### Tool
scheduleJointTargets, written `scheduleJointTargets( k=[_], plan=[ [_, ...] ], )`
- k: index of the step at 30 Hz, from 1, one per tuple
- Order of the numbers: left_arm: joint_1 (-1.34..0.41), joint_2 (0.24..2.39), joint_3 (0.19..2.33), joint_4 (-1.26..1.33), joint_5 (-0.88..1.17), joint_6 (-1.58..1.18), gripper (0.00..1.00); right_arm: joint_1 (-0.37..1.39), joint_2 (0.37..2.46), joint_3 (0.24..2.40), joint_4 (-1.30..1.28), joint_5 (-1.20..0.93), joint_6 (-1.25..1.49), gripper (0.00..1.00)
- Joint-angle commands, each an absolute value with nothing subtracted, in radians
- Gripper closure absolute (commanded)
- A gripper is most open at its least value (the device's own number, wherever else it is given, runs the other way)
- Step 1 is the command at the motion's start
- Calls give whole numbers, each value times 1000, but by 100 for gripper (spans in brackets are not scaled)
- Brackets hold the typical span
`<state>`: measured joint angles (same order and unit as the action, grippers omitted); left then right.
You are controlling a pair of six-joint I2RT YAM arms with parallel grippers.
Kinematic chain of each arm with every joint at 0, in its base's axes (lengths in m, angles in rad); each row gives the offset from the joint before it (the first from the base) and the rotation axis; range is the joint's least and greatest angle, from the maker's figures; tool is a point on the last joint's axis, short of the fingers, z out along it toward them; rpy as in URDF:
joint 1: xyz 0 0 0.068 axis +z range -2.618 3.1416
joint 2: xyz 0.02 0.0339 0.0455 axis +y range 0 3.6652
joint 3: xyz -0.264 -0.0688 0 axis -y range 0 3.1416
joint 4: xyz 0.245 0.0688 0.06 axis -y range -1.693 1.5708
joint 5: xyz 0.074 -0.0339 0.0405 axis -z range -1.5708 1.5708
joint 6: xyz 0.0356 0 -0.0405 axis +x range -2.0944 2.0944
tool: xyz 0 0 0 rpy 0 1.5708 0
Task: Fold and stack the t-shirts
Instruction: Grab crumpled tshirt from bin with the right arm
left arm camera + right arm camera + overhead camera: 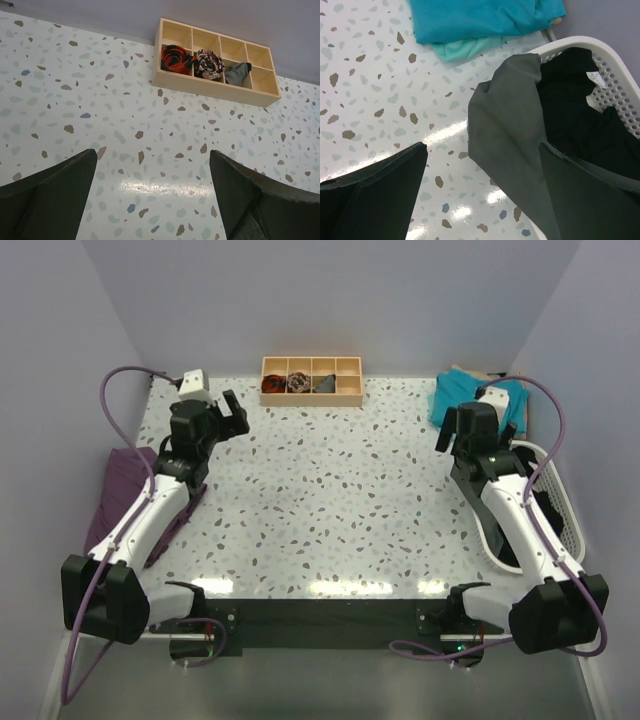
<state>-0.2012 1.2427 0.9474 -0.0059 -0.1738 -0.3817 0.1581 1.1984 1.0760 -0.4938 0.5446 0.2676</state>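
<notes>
The left claw (152, 156) hangs wide open and empty above the speckled counter (75, 100), facing the wooden tray (210, 86). The right claw (482, 147), also spread wide, grips nothing above the charcoal t-shirt (505, 115), which is draped over the rim of the white basket (615, 65). The teal t-shirt (475, 20) lies at the counter's far right corner.

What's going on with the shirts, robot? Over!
Left jaws open, right jaws open, both empty. Grey shirt draped over the white basket, teal shirt on the table, far right. Nothing between right jaws and grey shirt.
</notes>
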Motion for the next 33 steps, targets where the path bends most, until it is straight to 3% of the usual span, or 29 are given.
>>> scheduleJointTargets(
  k=[1,7,15,18,22,23,24,30,33],
  plan=[
    [-201,1259,991,12,-140,-377,0,158,1204,1100,-451,607,230,1],
    [-201,1293,988,3,-106,-379,0,146,1432,1242,-557,842,296,1],
    [-201,1310,989,2,-87,-373,0,41,1623,1284,-568,779,356,4],
    [-202,1315,986,2,-86,-373,0,17,1624,1232,-506,738,342,12],
    [-201,1333,989,2,-83,-371,0,8,1628,1218,-486,703,325,59],
    [-202,1336,991,3,-83,-373,0,8,1621,1213,-486,700,327,89],
    [-201,1339,989,5,-81,-373,0,8,1612,1209,-486,696,328,100],
    [-201,1353,997,12,-61,-377,0,8,1401,1151,-443,553,302,100],
    [-202,1350,997,14,-57,-383,0,11,1246,1160,-449,378,275,100]
  ],
)
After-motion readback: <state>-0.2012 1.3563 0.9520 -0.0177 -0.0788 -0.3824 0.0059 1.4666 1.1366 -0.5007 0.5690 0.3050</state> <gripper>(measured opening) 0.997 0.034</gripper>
